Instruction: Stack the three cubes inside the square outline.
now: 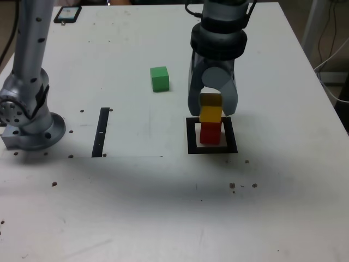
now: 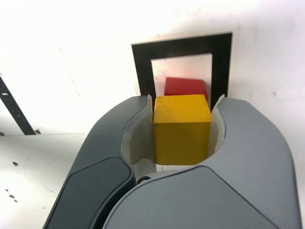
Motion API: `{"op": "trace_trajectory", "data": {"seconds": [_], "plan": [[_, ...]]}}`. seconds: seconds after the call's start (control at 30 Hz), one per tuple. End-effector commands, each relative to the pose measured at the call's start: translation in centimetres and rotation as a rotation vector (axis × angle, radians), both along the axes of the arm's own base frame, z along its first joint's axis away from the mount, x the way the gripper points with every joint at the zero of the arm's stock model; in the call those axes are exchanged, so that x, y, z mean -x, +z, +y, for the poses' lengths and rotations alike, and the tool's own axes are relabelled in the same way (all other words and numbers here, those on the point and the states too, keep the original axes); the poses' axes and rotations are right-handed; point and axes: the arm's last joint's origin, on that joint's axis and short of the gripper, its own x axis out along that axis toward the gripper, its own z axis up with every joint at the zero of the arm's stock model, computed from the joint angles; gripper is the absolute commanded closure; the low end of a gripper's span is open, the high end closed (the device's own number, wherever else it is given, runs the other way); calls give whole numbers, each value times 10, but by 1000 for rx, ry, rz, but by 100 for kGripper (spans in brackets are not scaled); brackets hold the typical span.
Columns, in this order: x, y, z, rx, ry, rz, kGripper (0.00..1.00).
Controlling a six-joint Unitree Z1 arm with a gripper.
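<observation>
Yellow cube point(image 1: 210, 113): hovers just above the red cube, pinched between the pincer's pads.
Red cube point(image 1: 210, 134): rests inside the square outline, under the yellow one.
Square outline point(image 1: 191, 136): black frame on the white counter point(image 1: 163, 207).
Green cube point(image 1: 159, 78): alone on the counter, well apart, toward the exterior view's left.
Pincer point(image 2: 182, 125): pressed against both sides of the yellow cube.
Black strip point(image 1: 101, 131): flat, farther left in the exterior view.

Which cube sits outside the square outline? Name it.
The green cube. It lies alone on the bare table, apart from the square outline, where the yellow cube, held between the gripper fingers, hovers just above the red cube.
</observation>
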Motion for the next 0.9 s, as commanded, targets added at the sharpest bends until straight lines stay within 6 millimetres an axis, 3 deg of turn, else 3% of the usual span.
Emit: {"op": "trace_trajectory", "data": {"seconds": [0.0, 0.73, 0.87], "plan": [[-1, -3, 1, -1, -1, 2, 73], [2, -6, -3, 30, -11, -25, 72], [3, -8, -3, 28, -11, -19, 58]]}}
